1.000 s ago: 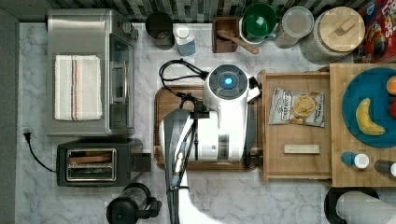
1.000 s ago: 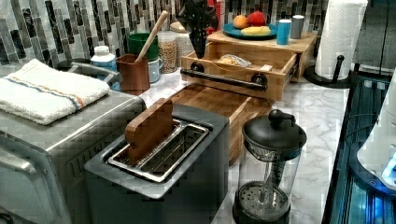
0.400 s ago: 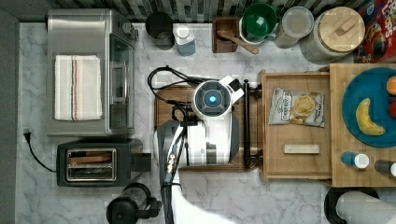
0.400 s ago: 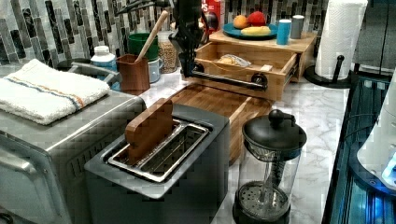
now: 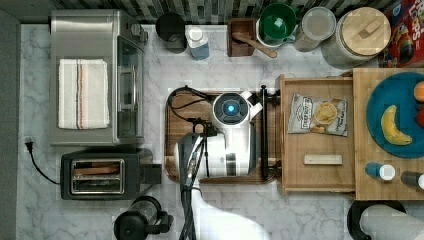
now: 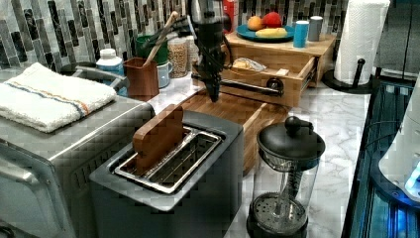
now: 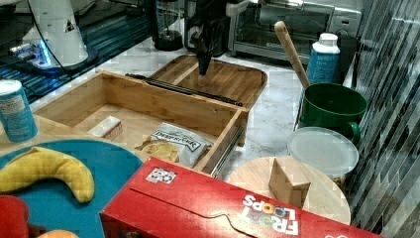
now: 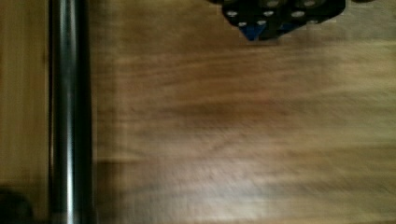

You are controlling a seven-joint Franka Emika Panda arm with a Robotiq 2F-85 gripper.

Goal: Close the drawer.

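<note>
Close view of a brown wooden board (image 8: 224, 135), with a dark metal bar handle (image 8: 70, 112) running along one side against lighter wood (image 8: 21, 93), and the black gripper (image 8: 275, 16) at an edge.

1 drawer (image 5: 320, 135), holding 1 chip bag (image 5: 318, 114) & 1 small block (image 5: 323, 159). Appliances: 1 toaster oven (image 5: 95, 77), 1 toaster (image 5: 102, 175), 1 French press (image 6: 286, 186). Also 1 banana (image 5: 392, 126), 1 cereal box (image 7: 233, 210), 1 paper-towel roll (image 6: 359, 42).

In the top view, the robot arm (image 5: 220, 145) hides the middle of the dark board (image 5: 175, 115) beneath it. The picture's edge cuts off the blue plate (image 5: 395, 100) and the paper towel roll (image 5: 390, 225). The gripper (image 6: 214, 91) is closed.
</note>
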